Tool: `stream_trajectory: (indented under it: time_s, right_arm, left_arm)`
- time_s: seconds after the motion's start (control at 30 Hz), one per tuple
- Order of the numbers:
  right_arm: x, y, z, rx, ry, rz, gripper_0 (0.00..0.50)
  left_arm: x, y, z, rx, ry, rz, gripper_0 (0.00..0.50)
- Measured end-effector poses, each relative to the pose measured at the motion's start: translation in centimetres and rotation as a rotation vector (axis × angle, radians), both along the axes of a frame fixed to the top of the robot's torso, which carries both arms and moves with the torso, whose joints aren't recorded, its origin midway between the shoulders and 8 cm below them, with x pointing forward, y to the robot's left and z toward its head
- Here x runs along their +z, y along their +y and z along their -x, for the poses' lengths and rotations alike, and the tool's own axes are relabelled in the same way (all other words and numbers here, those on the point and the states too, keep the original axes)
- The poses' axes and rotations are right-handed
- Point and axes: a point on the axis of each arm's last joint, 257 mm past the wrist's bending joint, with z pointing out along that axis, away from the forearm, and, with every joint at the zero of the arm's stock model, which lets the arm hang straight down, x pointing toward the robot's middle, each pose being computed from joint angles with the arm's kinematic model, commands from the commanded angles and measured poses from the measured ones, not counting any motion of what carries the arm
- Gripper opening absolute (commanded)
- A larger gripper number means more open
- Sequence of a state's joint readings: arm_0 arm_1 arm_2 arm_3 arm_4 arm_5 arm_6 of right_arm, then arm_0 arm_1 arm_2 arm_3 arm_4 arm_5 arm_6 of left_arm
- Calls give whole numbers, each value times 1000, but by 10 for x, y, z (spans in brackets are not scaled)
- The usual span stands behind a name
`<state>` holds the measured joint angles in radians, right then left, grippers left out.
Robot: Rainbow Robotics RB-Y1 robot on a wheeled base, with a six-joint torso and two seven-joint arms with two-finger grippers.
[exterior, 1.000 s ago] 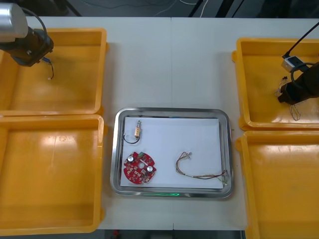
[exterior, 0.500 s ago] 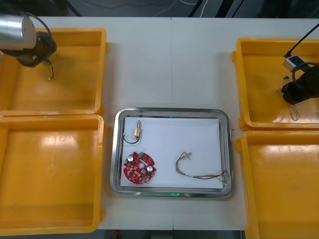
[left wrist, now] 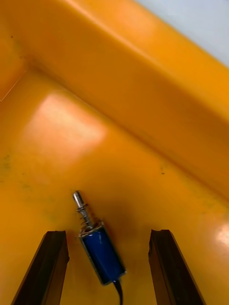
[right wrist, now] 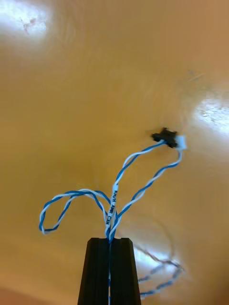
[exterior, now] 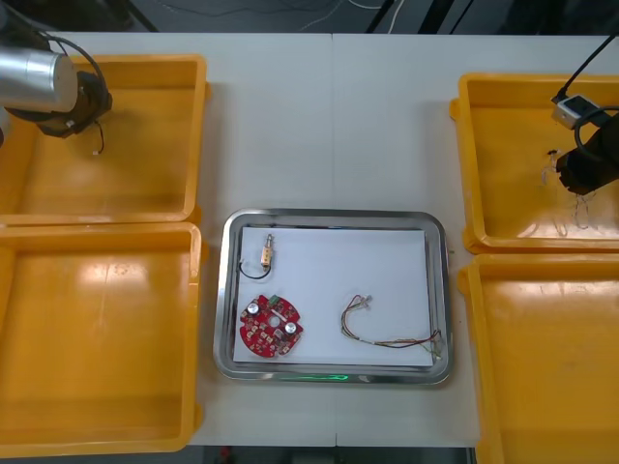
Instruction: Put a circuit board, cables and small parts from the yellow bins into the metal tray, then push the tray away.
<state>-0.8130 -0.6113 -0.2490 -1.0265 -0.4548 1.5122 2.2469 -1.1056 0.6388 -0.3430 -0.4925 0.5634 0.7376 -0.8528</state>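
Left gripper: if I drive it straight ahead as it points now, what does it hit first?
Most likely the small blue metal part lying between the fingers of the open left gripper; beyond it, the floor of the yellow bin. Depth is hard to judge.

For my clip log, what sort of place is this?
Probably a parts-kitting bench: yellow bins flank a metal tray holding a red circuit board; the right gripper holds a cable over one bin, the left gripper hangs open over another.
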Motion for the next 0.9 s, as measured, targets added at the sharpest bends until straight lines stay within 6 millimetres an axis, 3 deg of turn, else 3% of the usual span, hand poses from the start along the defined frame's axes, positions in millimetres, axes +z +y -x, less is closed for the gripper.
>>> stream_trajectory:
  time_s: [0.37,0.4,0.43,0.47,0.7,0.9]
  right_arm:
    - [55,16,37,59,51,21,0]
    - [61,17,41,64,53,25,0]
    - [66,18,45,70,56,31,0]
    - [71,19,49,75,57,37,0]
    - [121,27,42,114,-79,112,0]
    - [147,59,40,220,-166,84,0]
  left_arm:
    - [-7,4,2,2,2,-9,498]
    - [-7,4,2,2,2,-9,396]
    - [-7,4,2,2,2,-9,121]
    - [-7,4,2,2,2,-9,0]
    - [-7,4,2,2,3,-9,0]
    - [-7,4,3,2,3,-8,0]
